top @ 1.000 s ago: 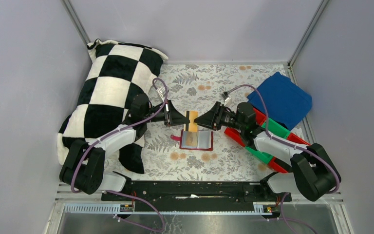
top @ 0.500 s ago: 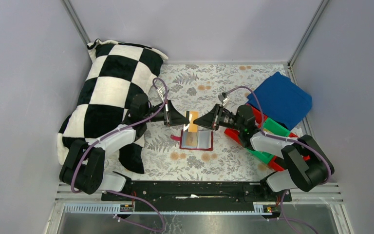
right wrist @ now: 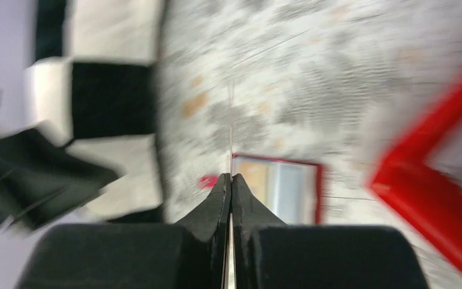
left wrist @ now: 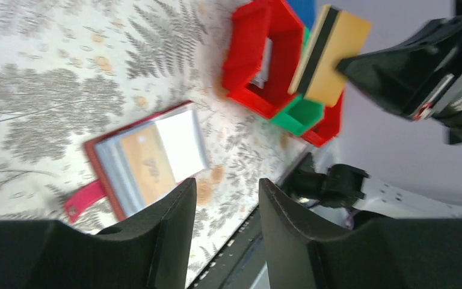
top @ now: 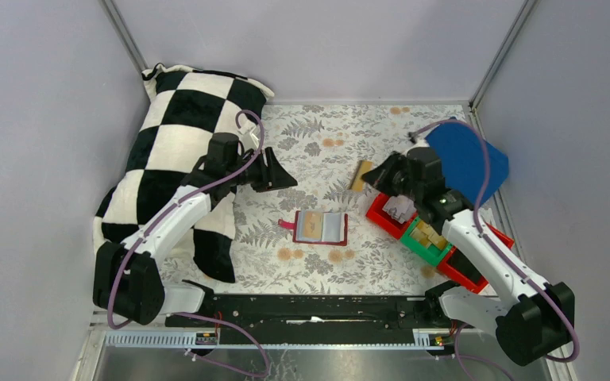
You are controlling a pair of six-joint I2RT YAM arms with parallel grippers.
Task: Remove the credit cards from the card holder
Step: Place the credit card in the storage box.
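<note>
The card holder point(top: 320, 228) lies open on the fern-patterned table, its snap tab pointing left and a tan card point(top: 311, 226) showing in its left pocket. My right gripper point(top: 373, 179) is shut on a tan credit card point(top: 360, 175) with a dark stripe, held in the air up and to the right of the holder. The left wrist view shows that card point(left wrist: 331, 57) above the red bin point(left wrist: 258, 60). The right wrist view shows it only as a thin edge point(right wrist: 231, 120) between the shut fingers. My left gripper point(top: 283, 181) is open and empty, up and to the left of the holder point(left wrist: 147, 159).
A row of red point(top: 384, 213) and green point(top: 427, 248) bins sits at the right, under my right arm, with cards in them. A blue folded cloth point(top: 465, 163) lies behind them. A black-and-white checked pillow point(top: 183, 151) fills the left side.
Only my left gripper held the tan card above the holder. The left one opened and drew back left. The right one carried the card right, towards the bins.
</note>
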